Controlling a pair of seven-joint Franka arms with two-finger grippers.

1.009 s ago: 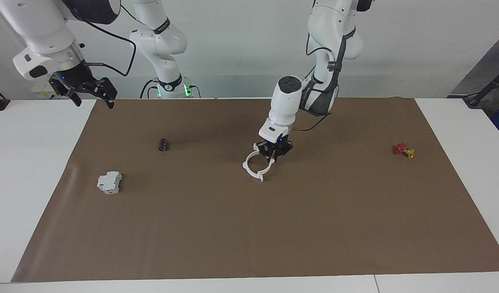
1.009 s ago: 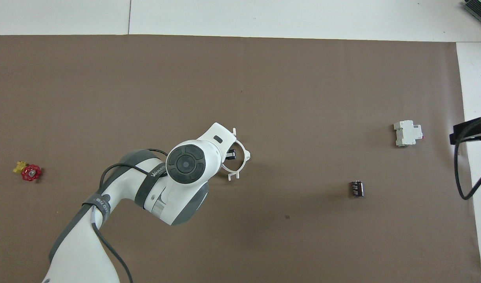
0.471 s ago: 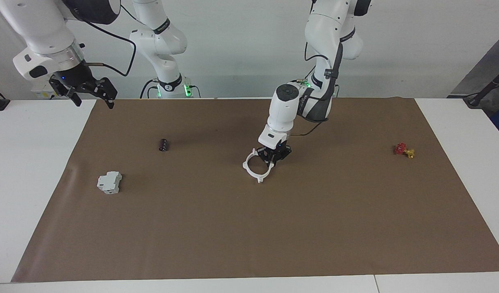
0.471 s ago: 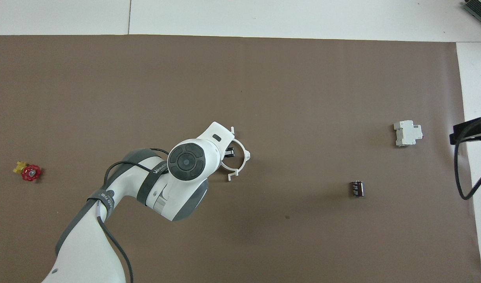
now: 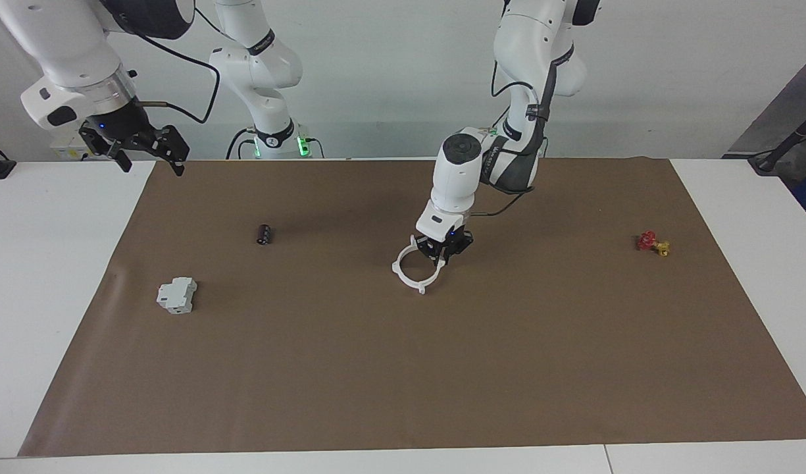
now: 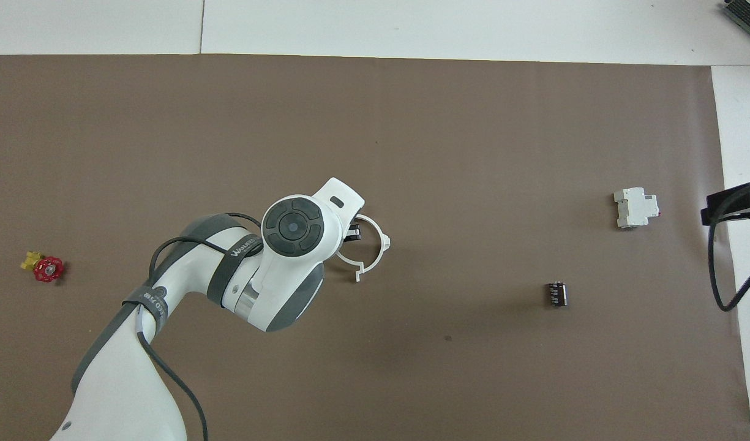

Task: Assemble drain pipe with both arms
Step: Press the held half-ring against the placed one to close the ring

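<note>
The drain pipe (image 5: 412,268) is pinched in the left claw (image 5: 440,255), so it's best kept level while the spread right claw (image 5: 149,150) is brought in.

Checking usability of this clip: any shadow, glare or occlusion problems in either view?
Facing view: even light, soft shadow beside the black cylinder, no glare. Overhead view: the left arm's wrist hides its claw and part of the white ring; right claw cut by the frame edge.

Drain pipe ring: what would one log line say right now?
left gripper: shut on drain pipe ring, mid-mat | right gripper: open, waiting at mat's corner
</note>
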